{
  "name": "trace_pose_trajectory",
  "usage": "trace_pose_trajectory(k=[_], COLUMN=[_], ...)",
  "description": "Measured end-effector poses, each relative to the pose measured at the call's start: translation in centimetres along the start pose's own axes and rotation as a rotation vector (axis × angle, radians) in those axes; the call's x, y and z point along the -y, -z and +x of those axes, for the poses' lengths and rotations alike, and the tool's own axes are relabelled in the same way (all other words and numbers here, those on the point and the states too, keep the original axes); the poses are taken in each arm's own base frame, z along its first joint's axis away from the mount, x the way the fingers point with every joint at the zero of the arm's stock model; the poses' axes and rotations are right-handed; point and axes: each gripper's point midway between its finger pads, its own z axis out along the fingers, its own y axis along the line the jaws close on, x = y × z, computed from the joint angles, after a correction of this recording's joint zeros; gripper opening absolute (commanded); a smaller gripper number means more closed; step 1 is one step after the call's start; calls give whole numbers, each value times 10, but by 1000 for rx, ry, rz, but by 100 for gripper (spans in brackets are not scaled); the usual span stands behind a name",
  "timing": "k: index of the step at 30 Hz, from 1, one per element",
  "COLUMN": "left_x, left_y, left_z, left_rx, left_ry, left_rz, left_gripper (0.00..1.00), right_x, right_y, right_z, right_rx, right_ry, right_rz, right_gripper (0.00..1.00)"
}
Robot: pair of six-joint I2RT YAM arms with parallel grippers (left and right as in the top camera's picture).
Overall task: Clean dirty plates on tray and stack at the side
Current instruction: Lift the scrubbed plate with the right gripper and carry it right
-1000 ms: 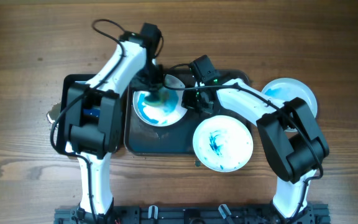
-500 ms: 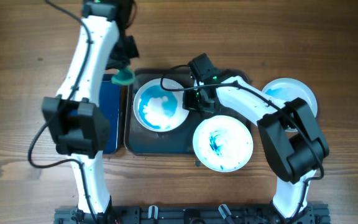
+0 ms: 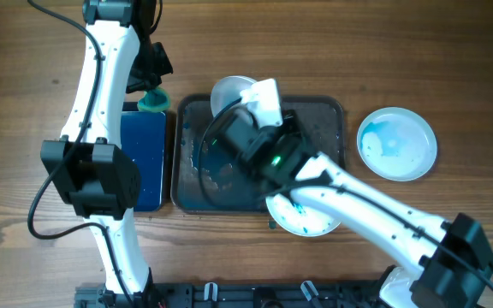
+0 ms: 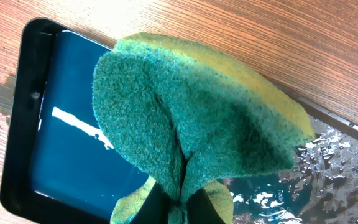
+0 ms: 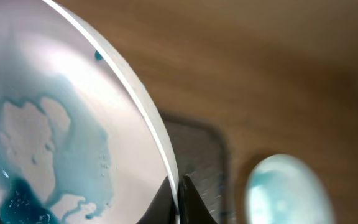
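My right gripper (image 5: 179, 194) is shut on the rim of a white plate (image 5: 55, 124) smeared with blue-teal. It holds the plate tilted and lifted over the far edge of the dark grey tray (image 3: 319, 120), where the plate (image 3: 228, 89) shows overhead. A second streaked plate (image 3: 302, 216) sits at the tray's near edge, partly under my right arm. A pale blue plate (image 3: 397, 143) lies on the table to the right. My left gripper (image 3: 151, 90) is shut on a green and yellow sponge (image 4: 191, 112) above the far end of the blue tray (image 3: 141, 158).
The glossy blue tray (image 4: 73, 149) lies just left of the grey tray, whose wet floor (image 4: 331, 180) carries droplets and blue smears. My right arm (image 3: 366, 214) crosses the grey tray diagonally. Bare wooden table (image 3: 452, 68) surrounds the trays.
My left arm took the sponge off the plate and moved it left over the blue tray. My right arm swung across the grey tray and lifted the plate, tilting it up.
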Motion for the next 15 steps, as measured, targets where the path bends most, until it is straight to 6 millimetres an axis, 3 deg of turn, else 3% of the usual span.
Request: trace_pose_trajectory(k=[6,11,15], left_x=[0,0,0], left_y=[0,0,0], left_z=[-1,-1,-1], left_rx=[3,3,3], left_ry=[0,0,0], left_rz=[1,2,2], left_gripper=[4,4,4], right_x=[10,12,15], right_y=[69,89,92], right_z=[-54,-79,-84], right_rx=[336,393,392], right_ry=[66,71,99], right_rz=[289,348,369], right_gripper=[4,4,4])
